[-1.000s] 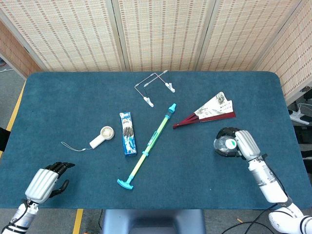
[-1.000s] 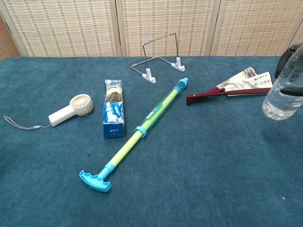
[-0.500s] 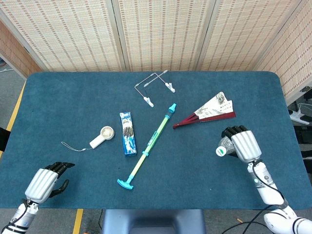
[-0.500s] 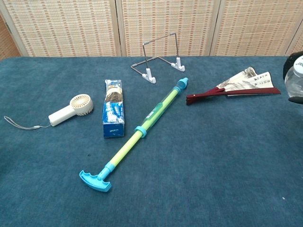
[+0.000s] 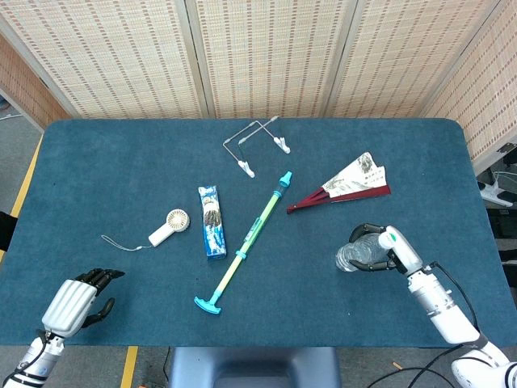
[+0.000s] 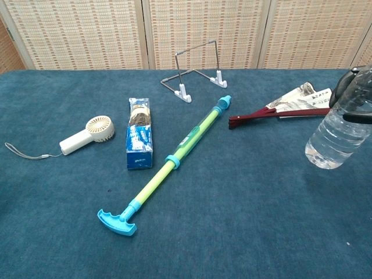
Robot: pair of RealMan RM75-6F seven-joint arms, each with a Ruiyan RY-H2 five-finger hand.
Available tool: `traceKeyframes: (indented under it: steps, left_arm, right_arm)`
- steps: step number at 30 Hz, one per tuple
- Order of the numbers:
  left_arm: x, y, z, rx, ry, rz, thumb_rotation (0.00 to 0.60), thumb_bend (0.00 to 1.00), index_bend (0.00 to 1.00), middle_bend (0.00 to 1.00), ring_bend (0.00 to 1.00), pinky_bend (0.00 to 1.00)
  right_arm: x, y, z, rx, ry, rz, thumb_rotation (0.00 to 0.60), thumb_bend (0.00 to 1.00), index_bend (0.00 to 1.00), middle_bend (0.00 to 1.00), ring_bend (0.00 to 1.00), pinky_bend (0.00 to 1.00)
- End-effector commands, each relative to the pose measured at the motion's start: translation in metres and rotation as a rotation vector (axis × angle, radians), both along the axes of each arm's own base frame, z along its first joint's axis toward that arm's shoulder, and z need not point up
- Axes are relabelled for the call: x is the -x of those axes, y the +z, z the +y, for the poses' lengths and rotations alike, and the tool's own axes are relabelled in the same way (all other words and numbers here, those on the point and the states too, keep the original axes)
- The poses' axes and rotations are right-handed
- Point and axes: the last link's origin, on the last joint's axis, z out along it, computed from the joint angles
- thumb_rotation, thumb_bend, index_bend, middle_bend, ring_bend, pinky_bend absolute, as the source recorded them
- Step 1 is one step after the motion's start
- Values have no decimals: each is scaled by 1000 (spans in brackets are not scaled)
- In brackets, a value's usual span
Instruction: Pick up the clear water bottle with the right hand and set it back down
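Water bottle [image 6: 337, 136], clear and tilted with its base leaning toward the middle of the desk [image 5: 121, 178], is held by the right robot hand [image 5: 386, 246] near the right side. The fingers [image 5: 365, 230] curl around the upper part of the bottle, while the ribbed lower part sticks out to the left of the hand in the head view. In the chest view the base hangs just above the blue cloth; whether it touches the surface cannot be told.

The left robot hand [image 5: 77, 299] sits at the near left corner of the desk, fingers curled inward with nothing in them.

A folded paper fan [image 5: 343, 186] with dark red ribs lies just beyond the bottle. A long green and blue toy water pump [image 5: 244, 244] lies diagonally across the middle. Beside it, to the left, lies a blue snack packet [image 5: 212, 221], and further left a small white handheld fan [image 5: 168, 226] with a thin wrist cord. A wire stand [image 5: 257, 144] with white feet stands toward the far edge.
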Motion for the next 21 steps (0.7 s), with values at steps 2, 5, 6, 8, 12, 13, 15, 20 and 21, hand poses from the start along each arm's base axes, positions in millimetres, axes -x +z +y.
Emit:
traceKeyframes:
  steps: [2,5,6,8,12,13,15,20,21]
  left_arm:
    - [0,-1,0,3,4,-3,600,428,249,311,278,496]
    - [0,0,0,2,0,2,600,428,249,311,278,496]
    - [0,0,0,2,0,3,600,427,249,311,278,496]
    - [0,0,0,2,3,-1,600,427,249,311,278,496]
    - [0,0,0,0,0,3,600,427,249,311,278,496]
    - [0,0,0,1,2,3,600,427,249,311,278,496]
    - [0,0,0,3,3,-1,600,427,249,311,278,496]
    - [0,0,-1,1,-1,2,600,428,249,311,278,496]
    - [0,0,-1,2,1,-1,600,428,249,311,278,496]
  right_arm:
    - [14,-4,-5,74,12,222,600,471,830,744,640,620]
    - [23,-12,-12,134,8,309,600,502,830,748,640,620]
    - [24,-14,-13,142,5,319,600,510,830,749,641,620]
    - [23,-18,-15,146,3,311,600,526,830,750,641,620]
    - [6,-20,-11,134,60,263,600,550,830,751,640,620]
    - [0,-19,-9,137,79,252,600,551,831,751,641,620]
    - [-16,-16,-3,139,127,215,600,551,830,751,641,620]
    - [-46,-6,11,138,205,145,600,551,831,751,641,620]
    - [-48,-4,12,144,210,146,600,551,831,752,641,620]
